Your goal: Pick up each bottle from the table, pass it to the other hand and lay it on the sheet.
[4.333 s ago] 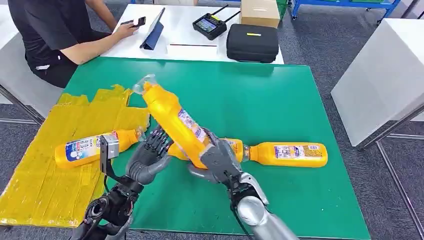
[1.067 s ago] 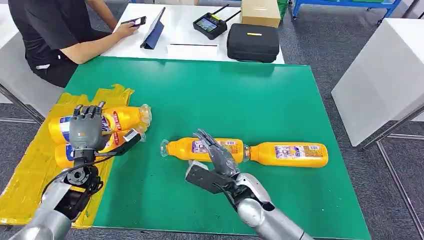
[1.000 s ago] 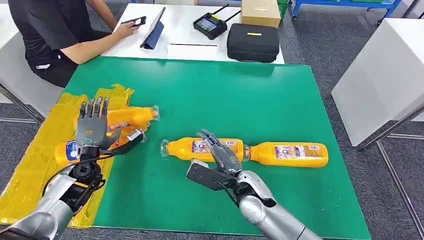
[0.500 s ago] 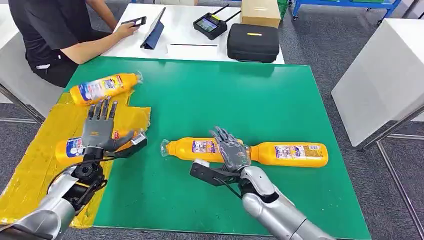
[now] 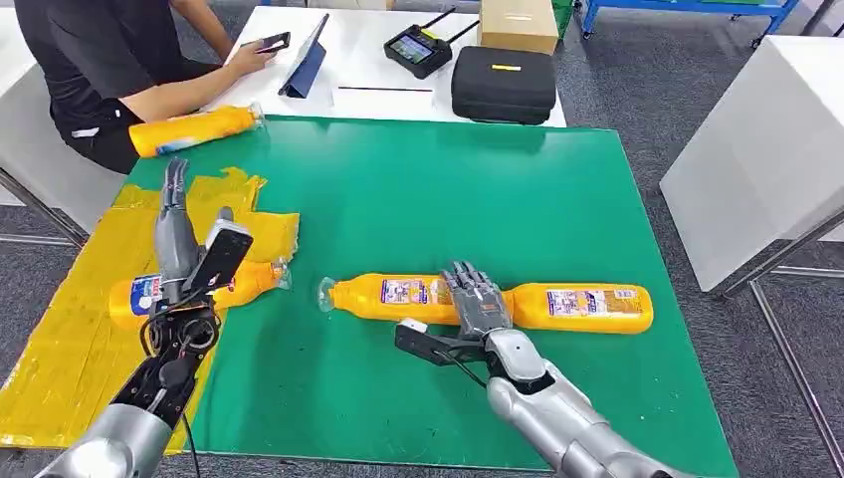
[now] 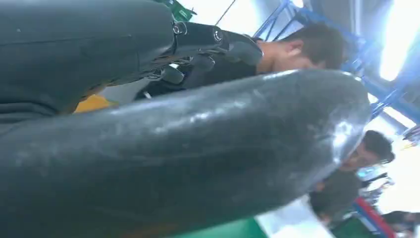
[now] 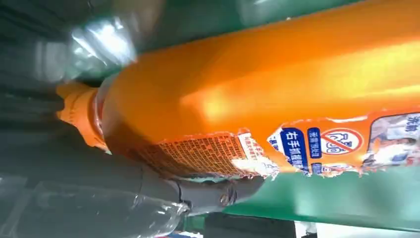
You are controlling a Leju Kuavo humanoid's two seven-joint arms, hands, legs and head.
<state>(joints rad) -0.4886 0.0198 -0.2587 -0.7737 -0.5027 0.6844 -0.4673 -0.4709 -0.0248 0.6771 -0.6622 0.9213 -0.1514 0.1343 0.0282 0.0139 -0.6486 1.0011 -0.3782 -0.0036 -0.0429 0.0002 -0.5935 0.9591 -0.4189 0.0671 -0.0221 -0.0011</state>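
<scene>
1. The left hand (image 5: 177,224) is raised over the yellow sheet (image 5: 70,329), fingers straight and holding nothing; 0.5 s ago it lay flatter, palm down.
2. The released bottle (image 5: 191,130) has rolled farther, off the sheet to the green table's (image 5: 557,189) far-left edge.
3. Another bottle (image 5: 189,289) stays on the sheet.
4. The right hand (image 5: 476,304) has moved onto the junction of the middle bottle (image 5: 393,297) and the right bottle (image 5: 582,307); whether it grips is unclear.

We record two silver arms with dark grey hands: left hand (image 5: 177,231), right hand (image 5: 480,305). Each wrist carries a black bracket-mounted camera with exposed black cables.
</scene>
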